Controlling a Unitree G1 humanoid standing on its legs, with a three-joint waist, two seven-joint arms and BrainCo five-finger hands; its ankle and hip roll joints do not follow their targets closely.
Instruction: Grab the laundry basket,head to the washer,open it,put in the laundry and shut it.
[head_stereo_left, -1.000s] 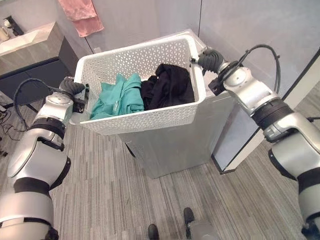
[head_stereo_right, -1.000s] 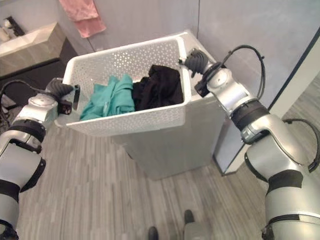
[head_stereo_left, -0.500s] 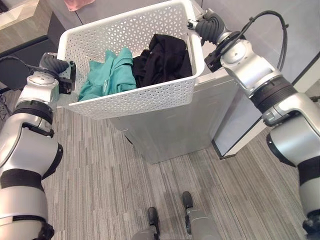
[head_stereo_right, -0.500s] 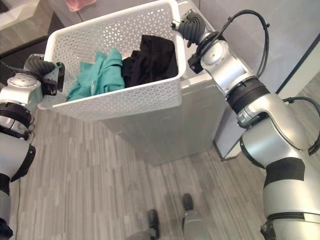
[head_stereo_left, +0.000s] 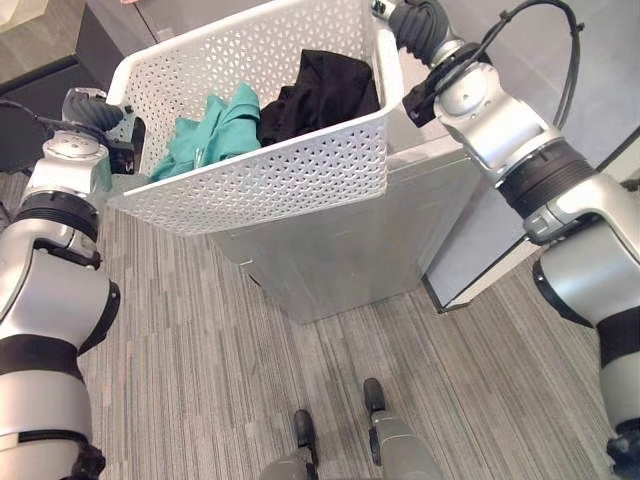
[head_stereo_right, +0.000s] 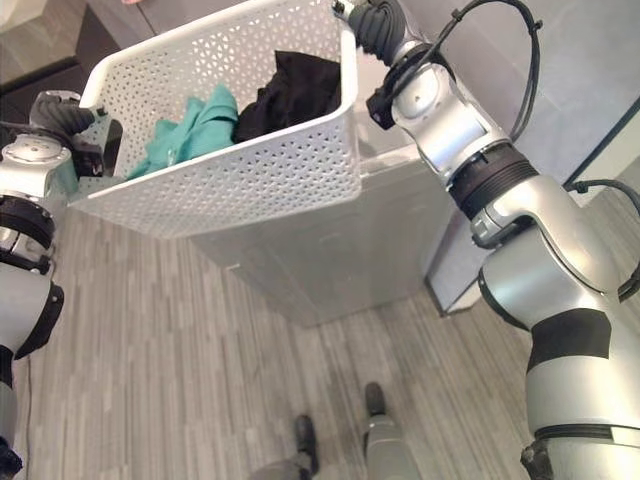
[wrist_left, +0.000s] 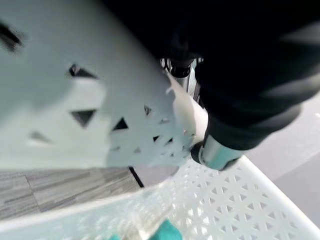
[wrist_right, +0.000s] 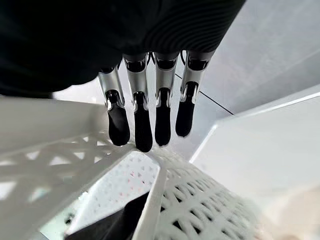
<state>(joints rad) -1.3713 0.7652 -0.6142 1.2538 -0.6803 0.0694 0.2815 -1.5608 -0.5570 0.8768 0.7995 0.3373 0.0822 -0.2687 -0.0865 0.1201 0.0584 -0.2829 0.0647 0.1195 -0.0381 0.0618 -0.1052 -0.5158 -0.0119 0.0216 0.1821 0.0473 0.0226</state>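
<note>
Left eye view: the white perforated laundry basket sits in the upper middle of the frame, held up off the floor between the two arms and tilted, with its near long wall facing the camera. Inside it there's a teal garment toward the left and a black garment toward the right, touching each other. The left hand is at the basket's left end, upper left of the frame; the right hand is at the basket's right end, top of the frame right of centre. Directly below and behind the basket stands the silver-grey washer, mid frame, on a grey striped floor.

Right eye view: same setup, just shifted a bit. The basket covers the upper left part of the frame, the washer is under it in the middle, and a grey wall panel fills the upper right.

Left wrist view: the dark cover takes the upper right, and the basket's white end wall with triangle holes runs across the left and centre. One silver finger curls over the rim edge, so the left hand is clamped on the basket. A bit of teal cloth peeks at the bottom edge.

Right wrist view: a row of dark-tipped fingers hangs from the top centre, held out straight by the basket's corner and opening, so the right hand is not gripping the basket. The black garment shows inside at the bottom left.
</note>
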